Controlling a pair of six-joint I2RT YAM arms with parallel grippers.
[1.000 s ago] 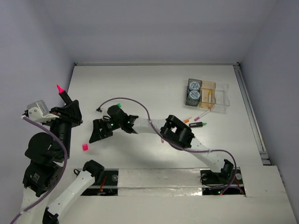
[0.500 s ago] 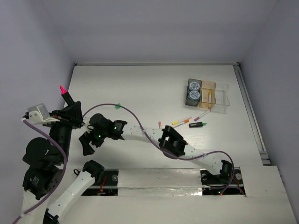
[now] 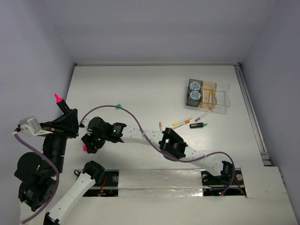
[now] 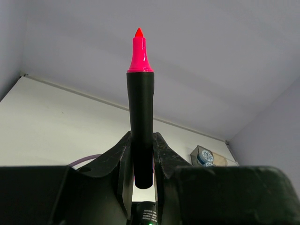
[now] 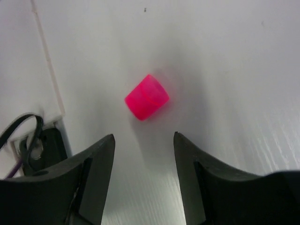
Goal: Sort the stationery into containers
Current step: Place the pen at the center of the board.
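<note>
Highlighter [image 4: 140,108] in the left gripper [image 4: 141,157] was what I noticed first, farthest left of the trays [image 3: 223,97] and well apart from them. Its black body stood upright with the bare pink tip on top, and the two fingers were pressed tight on its lower end.

Next, also far left of the trays, the right gripper [image 5: 143,140] hung low over the table [image 3: 140,84] with its fingers spread. A pink cap [image 5: 146,97] lay on its side just past the fingertips, not between them and touched by neither.

Closer to the trays lay a small green piece [image 3: 119,106] by itself; I could not tell what it was.

Then came a loose cluster just left of the trays, on the arms' side of them. It was made up of a short pink-white pen [image 3: 160,126], a yellow pen [image 3: 182,121] and an orange pen [image 3: 179,125] close alongside each other, and a second highlighter [image 3: 198,125] with a green end. A purple pen [image 3: 203,115] lay nearest the trays.

The trays sat in a joined row. The left one was dark grey and held two rolls [image 3: 194,86], one behind the other. The middle one was amber with something thin and yellow inside, and the right one was clear.
</note>
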